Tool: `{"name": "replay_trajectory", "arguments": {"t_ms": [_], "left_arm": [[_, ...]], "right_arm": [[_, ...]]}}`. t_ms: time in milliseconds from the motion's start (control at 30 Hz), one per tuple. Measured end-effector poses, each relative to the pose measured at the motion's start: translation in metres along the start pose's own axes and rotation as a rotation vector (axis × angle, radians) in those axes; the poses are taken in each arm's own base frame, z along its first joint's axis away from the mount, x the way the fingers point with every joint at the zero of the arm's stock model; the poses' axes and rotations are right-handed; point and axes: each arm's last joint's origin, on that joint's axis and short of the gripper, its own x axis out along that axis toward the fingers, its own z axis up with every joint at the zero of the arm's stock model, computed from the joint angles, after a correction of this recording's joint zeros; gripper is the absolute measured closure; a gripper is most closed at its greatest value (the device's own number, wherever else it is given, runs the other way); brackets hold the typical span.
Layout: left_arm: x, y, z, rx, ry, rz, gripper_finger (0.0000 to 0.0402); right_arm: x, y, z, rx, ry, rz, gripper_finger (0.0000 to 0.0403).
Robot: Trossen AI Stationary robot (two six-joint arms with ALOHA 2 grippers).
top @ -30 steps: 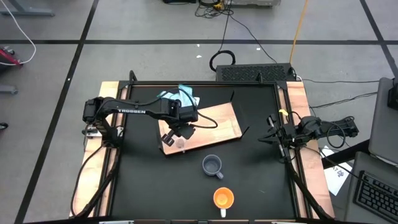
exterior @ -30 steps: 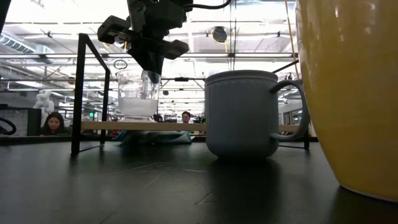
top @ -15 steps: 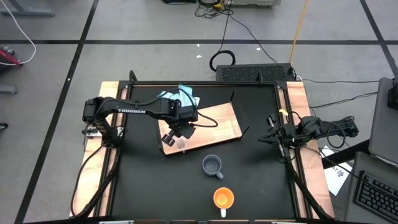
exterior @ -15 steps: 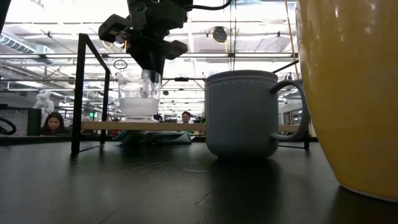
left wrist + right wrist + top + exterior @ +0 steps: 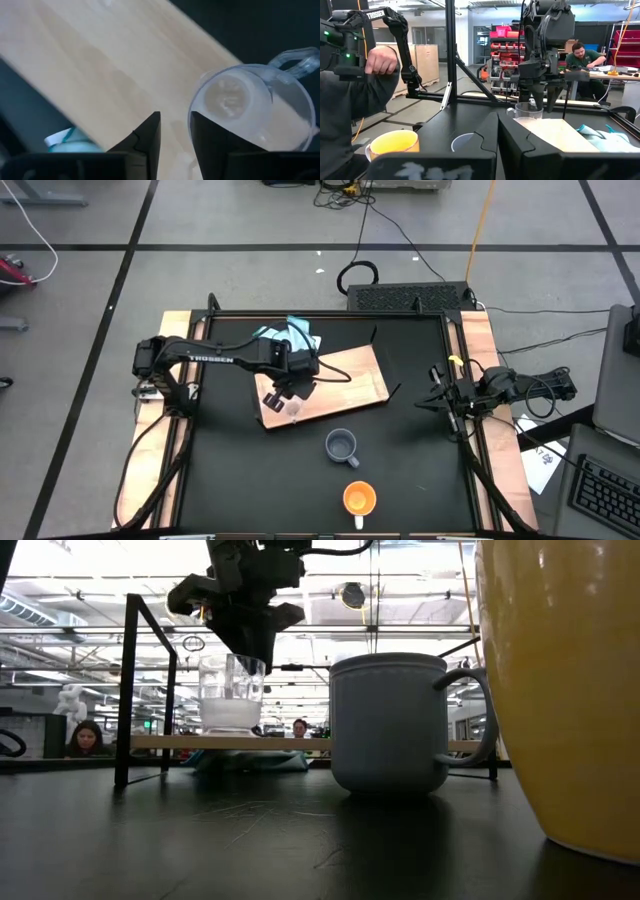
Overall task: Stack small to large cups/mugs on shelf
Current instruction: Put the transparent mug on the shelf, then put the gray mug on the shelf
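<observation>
High view: left gripper (image 5: 285,393) sits over the near left part of the shelf (image 5: 345,380), right above the clear glass cup (image 5: 291,409), which stands on the board. Grey-blue mug (image 5: 342,446) is on the black table (image 5: 420,470), nearer than the shelf; orange mug (image 5: 359,500) nearer still, by the table's near edge. Blue cloth (image 5: 290,335) lies at the shelf's far left. Right gripper (image 5: 436,400) waits at the table's right edge, clenched, holding nothing. Low view: left gripper's fingers point down at the glass cup's rim, w/ the cup upright on the shelf; can't tell from here if they touch it. Grey-blue mug stands in front of the shelf, handle to the right. Left wrist view: fingers (image 5: 150,135) parted a bit, one finger's tip over the cup's rim; grip looks released, not certain. Right wrist view: a person's hand (image 5: 382,59) shows beyond the table.
</observation>
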Motion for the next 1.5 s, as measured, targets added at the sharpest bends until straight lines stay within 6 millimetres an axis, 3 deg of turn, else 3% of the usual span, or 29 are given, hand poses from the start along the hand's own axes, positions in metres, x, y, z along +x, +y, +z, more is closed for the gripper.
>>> {"name": "replay_trajectory", "arguments": {"t_ms": [267, 467, 600, 700, 1133, 1500], "left_arm": [[-0.044, -0.004, 0.019, 0.023, -0.074, 0.092, 0.0295], [-0.087, -0.009, 0.03, -0.09, -0.211, 0.109, 0.0298], [-0.103, -0.022, 0.032, -0.05, -0.272, 0.064, 0.0353], [-0.112, -0.033, 0.031, -0.035, -0.308, 0.025, 0.0392], [-0.141, -0.067, 0.041, -0.184, -0.437, 0.014, 0.04], [-0.171, -0.132, 0.045, -0.183, -0.478, 0.132, 0.0401]], "right_arm": [[0.0, 0.0, 0.0, 0.0, 0.0, 0.0, 0.0403], [0.001, 0.0, -0.001, 0.0, 0.007, 0.0, 0.0403], [0.001, 0.0, -0.001, 0.001, 0.016, 0.0, 0.0403], [0.002, 0.0, -0.002, 0.0, 0.021, 0.0, 0.0403], [0.005, 0.0, -0.004, 0.012, 0.048, 0.0, 0.0403], [0.005, 0.0, -0.004, 0.032, 0.048, -0.001, 0.0403]]}}
